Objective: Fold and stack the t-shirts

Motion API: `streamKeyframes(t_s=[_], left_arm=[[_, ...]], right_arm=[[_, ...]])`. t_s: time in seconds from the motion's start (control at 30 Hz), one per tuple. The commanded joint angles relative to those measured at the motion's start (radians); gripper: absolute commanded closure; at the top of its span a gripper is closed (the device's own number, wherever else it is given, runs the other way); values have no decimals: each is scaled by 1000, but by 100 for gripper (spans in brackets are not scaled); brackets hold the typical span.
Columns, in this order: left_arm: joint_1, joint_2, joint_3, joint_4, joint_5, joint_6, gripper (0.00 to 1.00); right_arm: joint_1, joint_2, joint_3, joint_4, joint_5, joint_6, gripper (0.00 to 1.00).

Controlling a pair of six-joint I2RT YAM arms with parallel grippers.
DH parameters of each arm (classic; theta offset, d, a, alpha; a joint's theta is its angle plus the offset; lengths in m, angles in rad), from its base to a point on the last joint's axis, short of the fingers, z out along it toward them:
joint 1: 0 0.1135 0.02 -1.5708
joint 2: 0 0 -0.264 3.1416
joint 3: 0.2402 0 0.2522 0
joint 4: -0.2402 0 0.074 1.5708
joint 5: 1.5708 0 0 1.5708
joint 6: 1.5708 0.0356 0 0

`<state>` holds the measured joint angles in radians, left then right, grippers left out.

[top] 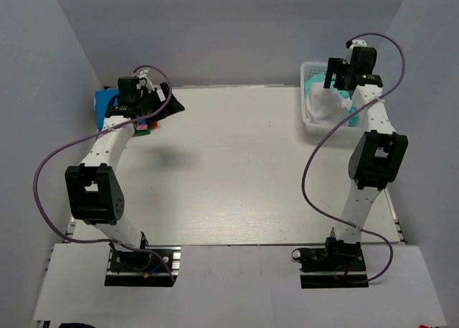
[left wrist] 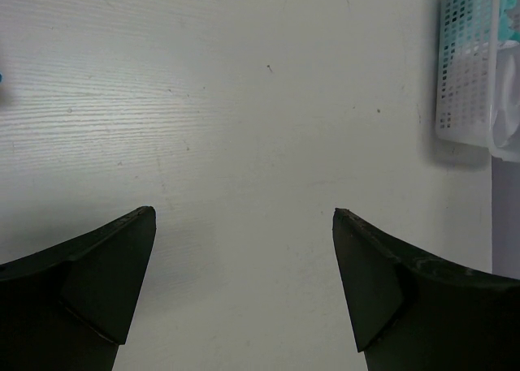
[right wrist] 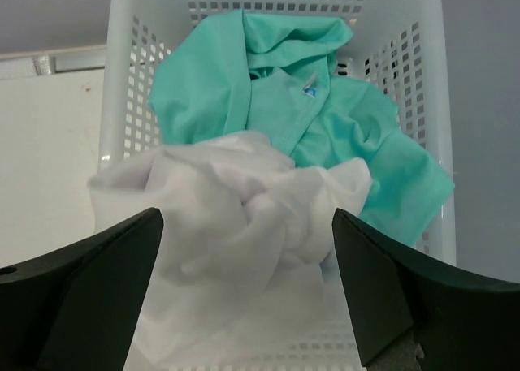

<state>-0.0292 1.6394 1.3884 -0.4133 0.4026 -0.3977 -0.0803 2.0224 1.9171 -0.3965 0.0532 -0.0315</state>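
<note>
A crumpled white t-shirt (right wrist: 236,200) lies in the white lattice basket (right wrist: 130,79), partly over a teal-green t-shirt (right wrist: 276,87). My right gripper (right wrist: 244,217) hangs open just above the white one, a finger on either side, holding nothing. In the top view the right gripper (top: 337,80) is over the basket (top: 310,123) at the far right. My left gripper (top: 161,105) is open and empty at the far left, above a bright blue t-shirt (top: 106,102) and a pink cloth edge (top: 143,127). In its wrist view the left gripper (left wrist: 244,217) shows only bare table between its fingers.
The white table (top: 229,170) runs between the two arms. Grey walls close in the back and both sides. The basket (left wrist: 463,62) shows at the upper right of the left wrist view. Purple cables loop beside each arm.
</note>
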Motion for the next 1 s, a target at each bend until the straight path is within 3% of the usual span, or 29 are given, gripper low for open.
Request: streamKeyframes(t_s=[0.0,0.43,0.67,0.7,0.73,0.77,0.83,0.87,0.97], left_arm=[[3,3,37,-25,-4,-1,0],[3,53,104,-113,-45,8,0],[3,92,135,-133,-45,17,0],[3,102,145,-133,-45,17,0],[3,102,155,-142,-45,17,0],[3,114,155,-142,-45,17,0],[3,114,165,-142,-45,17,0],[3,114,166,-142,-45,17,0],[3,114,175,-142,-36,17,0]], right_arm=[[-3,34,132,1,42,24,10],[-25,352,296,-25,-2,24,10],[-64,528,355,-103,-39,165,10],[-65,548,358,-102,-100,179,10],[-68,556,356,-108,-111,182,14],[-72,556,356,-107,-142,177,39],[-70,547,347,-98,-202,170,76],[-72,529,336,-81,-210,171,100],[-70,463,298,-18,-242,170,100]])
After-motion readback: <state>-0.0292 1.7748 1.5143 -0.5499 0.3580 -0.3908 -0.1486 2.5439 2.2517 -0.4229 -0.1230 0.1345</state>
